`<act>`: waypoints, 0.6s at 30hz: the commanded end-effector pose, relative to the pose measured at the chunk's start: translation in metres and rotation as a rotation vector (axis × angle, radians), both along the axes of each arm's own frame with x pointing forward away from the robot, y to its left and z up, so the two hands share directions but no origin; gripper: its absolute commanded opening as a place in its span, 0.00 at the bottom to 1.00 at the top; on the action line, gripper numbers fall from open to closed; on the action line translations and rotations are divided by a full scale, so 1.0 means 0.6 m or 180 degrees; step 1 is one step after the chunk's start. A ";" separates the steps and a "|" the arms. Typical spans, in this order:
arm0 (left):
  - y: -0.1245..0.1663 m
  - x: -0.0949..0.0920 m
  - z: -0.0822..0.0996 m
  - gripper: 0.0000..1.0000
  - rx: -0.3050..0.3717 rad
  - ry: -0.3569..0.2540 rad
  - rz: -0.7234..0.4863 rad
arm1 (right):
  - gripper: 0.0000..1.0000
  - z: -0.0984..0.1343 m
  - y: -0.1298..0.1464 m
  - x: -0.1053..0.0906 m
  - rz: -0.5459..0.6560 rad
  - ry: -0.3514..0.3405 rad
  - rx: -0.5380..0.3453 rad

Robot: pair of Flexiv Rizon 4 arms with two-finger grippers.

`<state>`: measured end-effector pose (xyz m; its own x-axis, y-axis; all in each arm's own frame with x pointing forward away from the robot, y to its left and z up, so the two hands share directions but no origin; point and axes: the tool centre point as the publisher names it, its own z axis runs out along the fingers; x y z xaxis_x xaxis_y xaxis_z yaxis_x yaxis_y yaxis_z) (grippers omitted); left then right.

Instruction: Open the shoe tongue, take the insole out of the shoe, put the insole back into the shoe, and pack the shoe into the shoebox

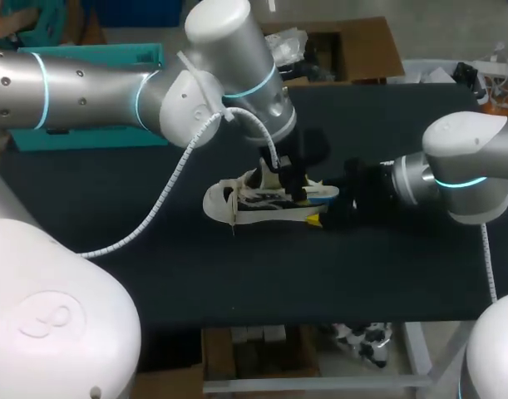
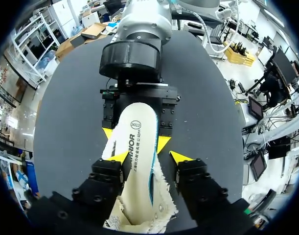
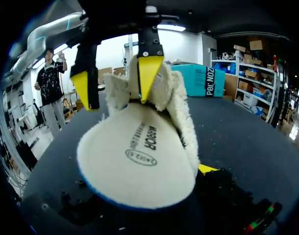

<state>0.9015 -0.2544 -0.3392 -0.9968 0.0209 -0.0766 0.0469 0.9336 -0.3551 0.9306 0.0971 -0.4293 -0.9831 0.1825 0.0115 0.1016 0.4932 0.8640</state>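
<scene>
At one end of the white fleece, blue-edged insole (image 2: 138, 193), right gripper (image 2: 135, 138) clamps it; left gripper (image 2: 149, 156) straddles it, released.

Cream insole (image 2: 139, 161), blue-edged; white shoe (image 1: 245, 204), black markings; black table (image 1: 237, 274).

Two robot arms built of smooth rounded segments. The left arm (image 1: 87, 87) is brushed silver with white joint housings and a glowing cyan ring, and a white spiral-wrapped cable (image 1: 166, 195) runs from its wrist; the right arm (image 1: 466, 162) is white and silver with the same cyan ring. The left gripper (image 2: 150, 156) and right gripper (image 2: 135, 138) are black and blocky, dotted with screw heads, with yellow wedge tips.
</scene>
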 end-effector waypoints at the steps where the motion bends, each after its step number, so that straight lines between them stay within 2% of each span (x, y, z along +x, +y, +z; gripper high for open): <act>1: -0.023 0.004 -0.013 0.50 0.0051 -0.0044 0.0008 | 0.00 -0.007 0.003 -0.002 0.0003 -0.0003 0.0012; 8: -0.046 0.019 -0.028 0.55 0.0126 -0.0103 0.0074 | 0.00 -0.007 0.003 -0.002 0.0003 -0.0003 0.0012; 12: -0.053 0.023 -0.034 0.50 0.0138 -0.0091 0.0064 | 0.00 -0.007 0.003 -0.002 0.0003 -0.0003 0.0012; 18: -0.058 0.029 -0.041 0.47 0.0163 -0.0134 0.0093 | 0.00 -0.007 0.003 -0.002 0.0003 -0.0003 0.0012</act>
